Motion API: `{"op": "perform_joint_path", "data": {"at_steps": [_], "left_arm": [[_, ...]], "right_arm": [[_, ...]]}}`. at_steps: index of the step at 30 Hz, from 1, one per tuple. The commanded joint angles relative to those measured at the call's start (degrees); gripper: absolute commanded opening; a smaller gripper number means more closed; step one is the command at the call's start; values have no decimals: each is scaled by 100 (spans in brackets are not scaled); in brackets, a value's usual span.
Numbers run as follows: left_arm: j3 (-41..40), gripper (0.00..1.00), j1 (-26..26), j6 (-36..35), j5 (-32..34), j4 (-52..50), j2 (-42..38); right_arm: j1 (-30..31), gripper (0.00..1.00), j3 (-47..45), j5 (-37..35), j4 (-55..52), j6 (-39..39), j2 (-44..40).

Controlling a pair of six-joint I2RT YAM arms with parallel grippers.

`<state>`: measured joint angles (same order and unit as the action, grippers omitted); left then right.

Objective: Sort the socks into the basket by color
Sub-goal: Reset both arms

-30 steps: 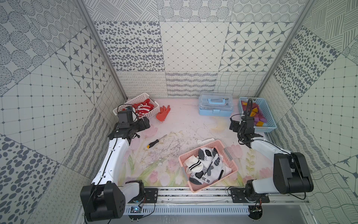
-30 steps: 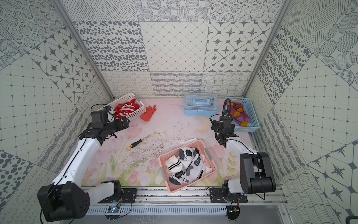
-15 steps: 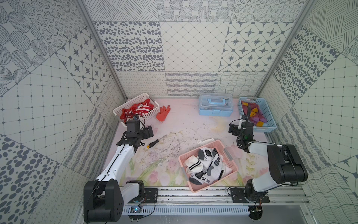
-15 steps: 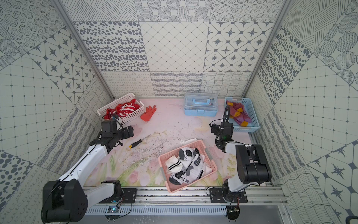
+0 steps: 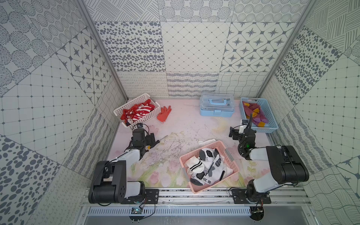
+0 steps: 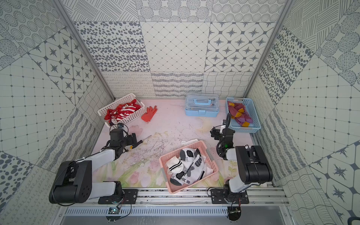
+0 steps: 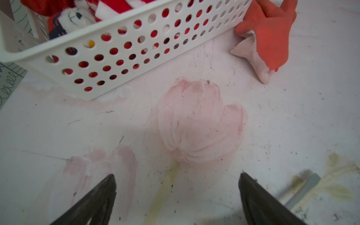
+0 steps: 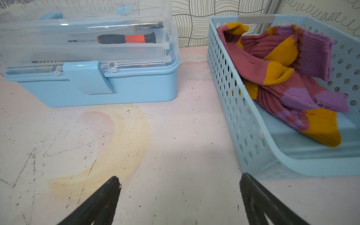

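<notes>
Above bare table [image 7: 292,116], both pincers wide apart, empty.

White-and-black arms [image 5: 130,155], looping black cables

White perforated plastic basket [image 5: 136,115] back left, orange rubber glove [image 5: 164,113] beside it; blue perforated plastic basket [image 5: 269,115] back right; pink plastic basket [image 5: 229,167] front centre.

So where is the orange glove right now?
In both top views the orange glove lies flat on the table at the back, just beside the white basket of red socks.
</notes>
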<state>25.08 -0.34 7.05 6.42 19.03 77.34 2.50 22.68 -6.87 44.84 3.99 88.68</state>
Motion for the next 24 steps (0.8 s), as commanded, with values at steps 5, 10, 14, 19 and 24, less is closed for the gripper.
{"op": "perform_joint_path", "data": {"at_steps": [5,10,14,19,24], "left_arm": [[-164,98,25,-288,6,1780,180],[-543,98,25,-607,-164,2900,463],[-620,98,16,-542,-9,3659,1166],[-205,98,-1,-608,-114,3039,1235],[-203,98,-33,-697,-25,3085,1306]], "right_arm": [[-13,98,20,37,438,-73,25],[-13,98,17,29,438,-74,26],[-13,98,19,33,430,-74,26],[-4,98,26,24,420,-82,26],[-4,98,26,26,420,-82,26]]}}
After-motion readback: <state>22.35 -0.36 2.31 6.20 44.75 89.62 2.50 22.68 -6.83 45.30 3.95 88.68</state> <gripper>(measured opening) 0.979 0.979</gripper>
